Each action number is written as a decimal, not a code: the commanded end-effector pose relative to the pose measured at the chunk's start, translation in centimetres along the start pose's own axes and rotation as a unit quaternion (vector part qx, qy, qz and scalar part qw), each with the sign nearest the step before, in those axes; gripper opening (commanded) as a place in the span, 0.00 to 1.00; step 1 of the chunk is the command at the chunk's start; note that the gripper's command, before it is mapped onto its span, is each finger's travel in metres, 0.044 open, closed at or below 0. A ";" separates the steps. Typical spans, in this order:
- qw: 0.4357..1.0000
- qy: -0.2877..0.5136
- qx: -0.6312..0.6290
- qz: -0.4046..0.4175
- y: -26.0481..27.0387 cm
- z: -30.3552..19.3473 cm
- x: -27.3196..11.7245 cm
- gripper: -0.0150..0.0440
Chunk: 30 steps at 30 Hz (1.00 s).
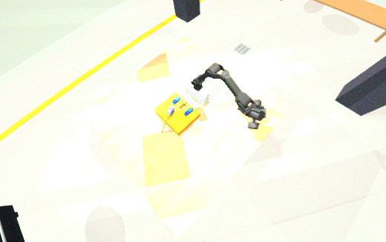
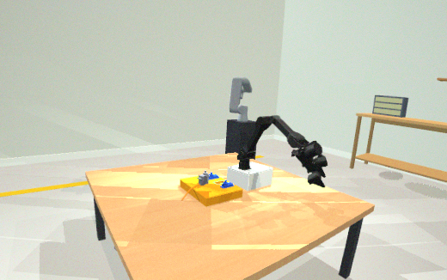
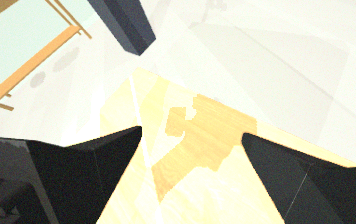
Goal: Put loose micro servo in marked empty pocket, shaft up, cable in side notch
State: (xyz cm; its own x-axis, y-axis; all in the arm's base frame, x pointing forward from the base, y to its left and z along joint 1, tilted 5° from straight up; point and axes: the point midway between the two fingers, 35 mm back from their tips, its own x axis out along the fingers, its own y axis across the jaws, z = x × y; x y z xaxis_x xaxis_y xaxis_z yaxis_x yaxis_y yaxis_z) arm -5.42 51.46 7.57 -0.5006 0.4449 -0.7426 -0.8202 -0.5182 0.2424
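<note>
The grey micro servo (image 1: 171, 110) (image 2: 203, 178) rests on the yellow deck (image 1: 179, 125) (image 2: 211, 199), outside the marked pocket (image 1: 182, 106), near the deck's left corner. Its exact tilt is too small to tell. Its orange cable (image 1: 165, 124) (image 2: 188, 192) runs over the deck's edge. The pocket looks empty, between two blue servos (image 1: 176, 100) (image 1: 188, 111) (image 2: 213, 176) (image 2: 227, 184). My gripper (image 1: 255, 114) (image 2: 318, 171) (image 3: 191, 133) is open and empty, in the air far from the deck, on the other side of the arm's base. The wrist view shows neither servo nor deck.
The white base block (image 1: 201, 98) (image 2: 261, 177) of the arm stands close beside the deck. The wooden table (image 2: 172, 232) (image 3: 215, 125) ends near my gripper. A dark pedestal (image 1: 367, 93) (image 3: 127, 25) stands beyond the table, and a shelf bench (image 2: 400, 122) stands farther back.
</note>
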 end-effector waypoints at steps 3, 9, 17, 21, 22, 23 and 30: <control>0.995 -0.002 0.095 -0.030 -2.4 -1.0 -2.7 1.00; 0.990 -0.001 0.137 -0.045 -3.6 -1.7 -3.7 1.00; 0.962 -0.003 0.260 -0.082 -6.6 -3.9 -6.4 1.00; 0.950 -0.006 0.297 -0.095 -7.7 -4.8 -7.6 1.00; 0.945 -0.007 0.312 -0.099 -8.0 -5.1 -7.9 1.00; 0.939 -0.008 0.327 -0.103 -8.3 -5.4 -8.2 1.00; 0.891 -0.018 0.432 -0.135 -10.5 -7.5 -10.8 1.00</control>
State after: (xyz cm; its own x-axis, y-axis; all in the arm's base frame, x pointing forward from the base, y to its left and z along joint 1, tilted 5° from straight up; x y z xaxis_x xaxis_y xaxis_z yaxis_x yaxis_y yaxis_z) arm 8.93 47.49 7.96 -0.2848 0.4967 -0.8199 -0.8537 0.2576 0.4526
